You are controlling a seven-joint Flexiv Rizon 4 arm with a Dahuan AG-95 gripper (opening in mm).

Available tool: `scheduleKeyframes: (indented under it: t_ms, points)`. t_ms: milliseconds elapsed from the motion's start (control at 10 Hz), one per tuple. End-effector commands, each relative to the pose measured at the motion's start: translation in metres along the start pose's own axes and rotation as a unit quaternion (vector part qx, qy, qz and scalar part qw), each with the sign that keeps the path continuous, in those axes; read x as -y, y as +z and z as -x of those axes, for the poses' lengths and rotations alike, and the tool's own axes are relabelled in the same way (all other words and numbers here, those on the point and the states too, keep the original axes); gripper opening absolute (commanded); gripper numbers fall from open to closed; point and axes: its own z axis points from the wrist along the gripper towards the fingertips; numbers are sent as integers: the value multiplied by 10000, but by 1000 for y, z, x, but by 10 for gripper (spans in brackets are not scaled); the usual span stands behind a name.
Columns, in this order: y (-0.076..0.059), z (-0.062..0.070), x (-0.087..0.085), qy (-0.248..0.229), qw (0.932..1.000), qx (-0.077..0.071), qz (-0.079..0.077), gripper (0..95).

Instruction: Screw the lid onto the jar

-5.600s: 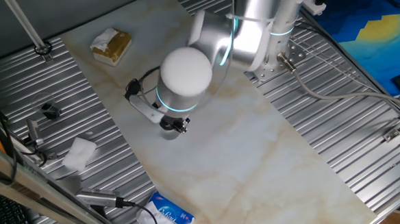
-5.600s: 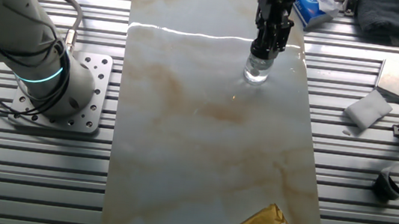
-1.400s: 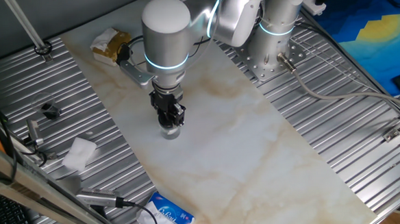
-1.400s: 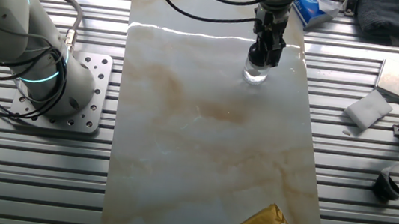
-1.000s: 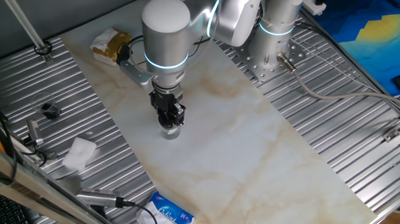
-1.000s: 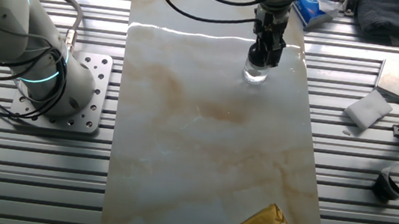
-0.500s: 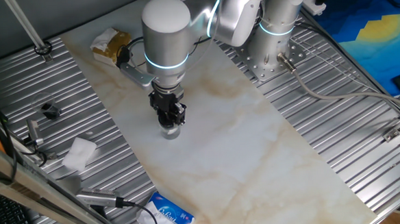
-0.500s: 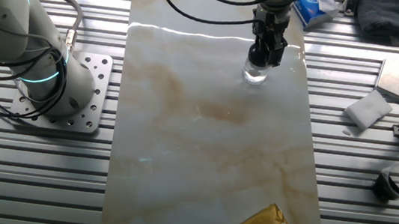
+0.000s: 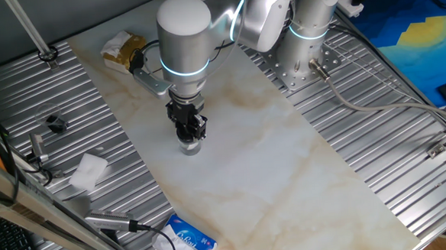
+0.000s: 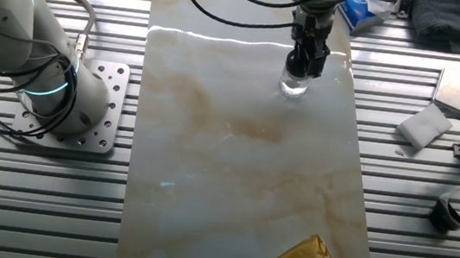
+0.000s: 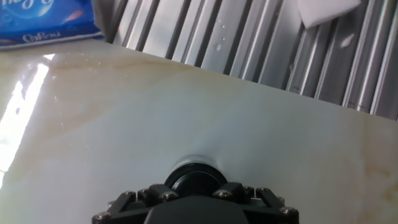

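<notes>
The small pale translucent jar (image 9: 191, 148) stands on the marble board (image 9: 271, 161), near its edge. My gripper (image 9: 189, 137) comes straight down onto its top, with the dark fingers closed round the black lid there. From the other fixed view the jar (image 10: 295, 86) shows glassy under the gripper (image 10: 303, 66). The hand view has the round black lid (image 11: 194, 177) right between the finger bases of the gripper (image 11: 194, 186), and the jar's body is hidden beneath it.
A blue tissue pack (image 9: 188, 241) lies at the board's side edge. On the ribbed metal beside the board are a white wad (image 9: 89, 170) and a small black piece (image 9: 55, 122). A gold packet (image 9: 124, 50) sits at the board's far end. The arm's base (image 9: 305, 58) is bolted alongside.
Since 5.6 s ago the arm has swung its wrist upright over the jar. Over the last second the gripper has stayed on the lid with almost no visible motion.
</notes>
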Motion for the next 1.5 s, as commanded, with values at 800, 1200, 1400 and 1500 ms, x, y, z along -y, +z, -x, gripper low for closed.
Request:
scheduleKeyframes:
  t_ms: [800,1200,1400,1500]
  points:
    - [1,0,0,67,10000,-7,-38,190]
    - [1,0,0,-3,10000,-8,-24,380]
    - [1,0,1,-75,10000,-11,-9,570]
    - [1,0,1,-117,9999,-8,3,760]
